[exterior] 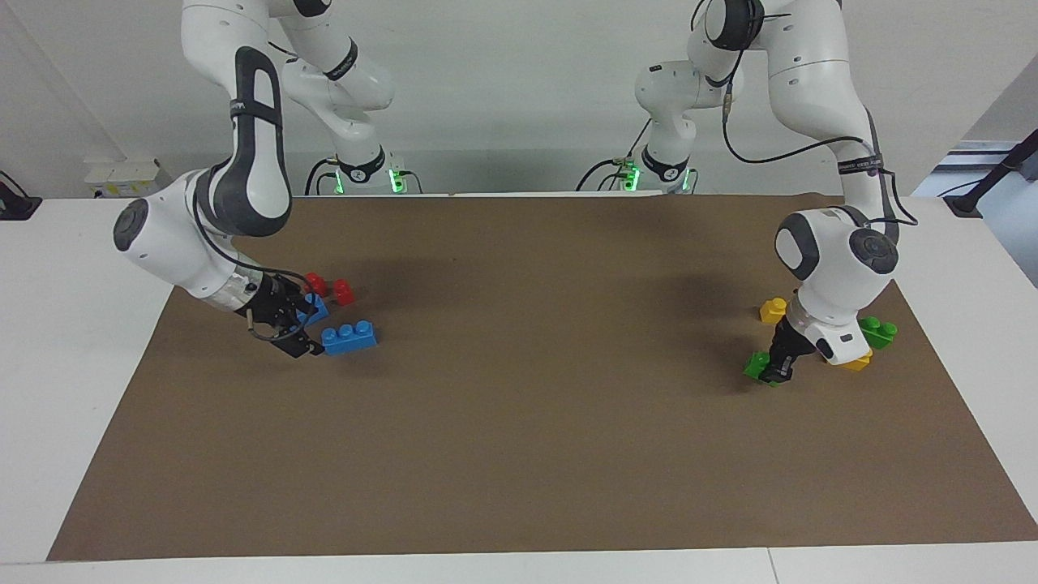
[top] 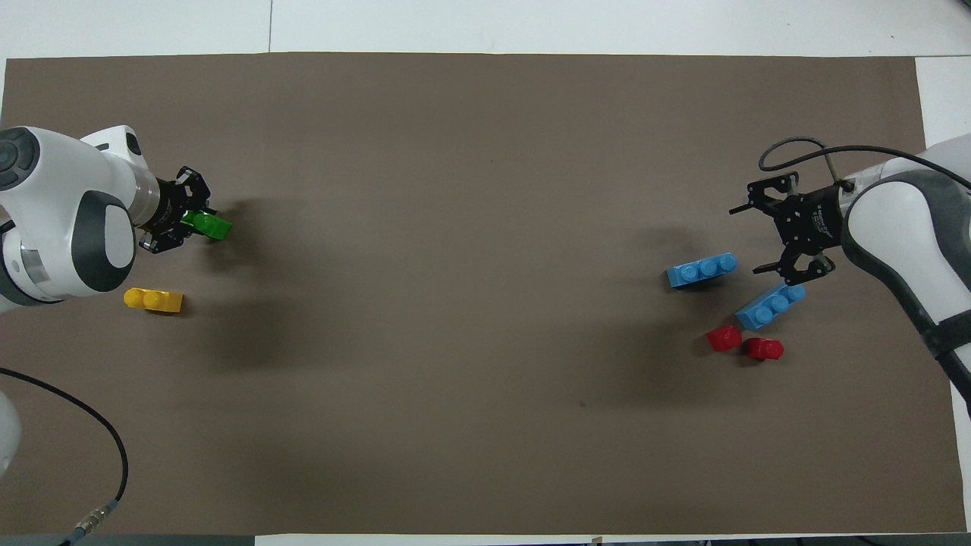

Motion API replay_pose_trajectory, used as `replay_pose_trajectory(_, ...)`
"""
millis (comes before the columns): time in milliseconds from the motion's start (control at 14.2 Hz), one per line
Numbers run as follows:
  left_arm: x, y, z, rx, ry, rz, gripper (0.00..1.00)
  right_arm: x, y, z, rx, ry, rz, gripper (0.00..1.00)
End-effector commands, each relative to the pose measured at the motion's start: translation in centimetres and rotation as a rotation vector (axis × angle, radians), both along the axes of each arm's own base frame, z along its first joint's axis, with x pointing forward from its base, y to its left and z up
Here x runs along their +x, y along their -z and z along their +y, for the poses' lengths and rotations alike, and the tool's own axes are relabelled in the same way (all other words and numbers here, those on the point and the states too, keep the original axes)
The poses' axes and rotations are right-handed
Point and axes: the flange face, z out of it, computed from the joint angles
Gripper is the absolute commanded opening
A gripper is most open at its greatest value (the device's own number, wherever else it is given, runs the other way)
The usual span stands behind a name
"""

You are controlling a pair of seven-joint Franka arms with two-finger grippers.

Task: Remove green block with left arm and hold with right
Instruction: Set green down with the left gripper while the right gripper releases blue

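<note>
Counted on the brown paper mat [exterior: 519, 422] spread flat over the white worktop [exterior: 73, 341]: two green bricks, two yellow, two blue, two red, all glossy moulded plastic with round studs on top. At the left arm's end, the green block [exterior: 757, 363], short and two-studded, down at mat level and clamped between the fingers of the left gripper [exterior: 778, 371], which reach steeply down and close on it; seen from above, sticking out sideways from the black fingers [top: 208, 225]. Second green brick [exterior: 878, 331] just beside the left wrist, partly hidden by it. One yellow brick [exterior: 773, 309] nearer to the robots than the green block, two studs; the other yellow brick [exterior: 858, 362] half covered by the wrist. At the right arm's end, two long blue bricks of three studs each, one [exterior: 349, 337] lying free on the mat, the other [exterior: 315, 308] nearer to the robots and partly covered by the right gripper [exterior: 302, 344]. Two small red bricks [exterior: 316, 283] [exterior: 344, 292] side by side, nearest to the robots in that group. Right gripper raised over the mat next to the blue pair, fingers spread wide, nothing between them.
</note>
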Motion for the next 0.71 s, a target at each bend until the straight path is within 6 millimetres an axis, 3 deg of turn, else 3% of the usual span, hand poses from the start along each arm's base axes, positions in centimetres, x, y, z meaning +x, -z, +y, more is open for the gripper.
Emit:
replay_pose_trajectory(0, 0.4, 0.5, 0.6, 0.013, 0.033, -0.018, 1.0, -0.8, -6.0, 2.1, -0.071, -0.252, -0.077, 1.0)
replay_pose_trajectory(282, 1.0, -1.8, 0.7, 0.021, 0.089, -0.053, 1.0, -3.0, -14.6, 1.7, -0.202, -0.64, -0.176, 1.0)
replay_pose_trajectory(423, 0.9, -4.6, 0.7, 0.027, 0.098, -0.084, 1.0, -4.2, -18.4, 1.5, -0.242, -0.822, -0.212, 1.0)
replay_pose_trajectory(635, 0.5, -9.7, 0.6, 0.072, 0.205, -0.073, 1.0, -4.5, -22.6, 0.9, -0.278, -1.009, -0.237, 1.0)
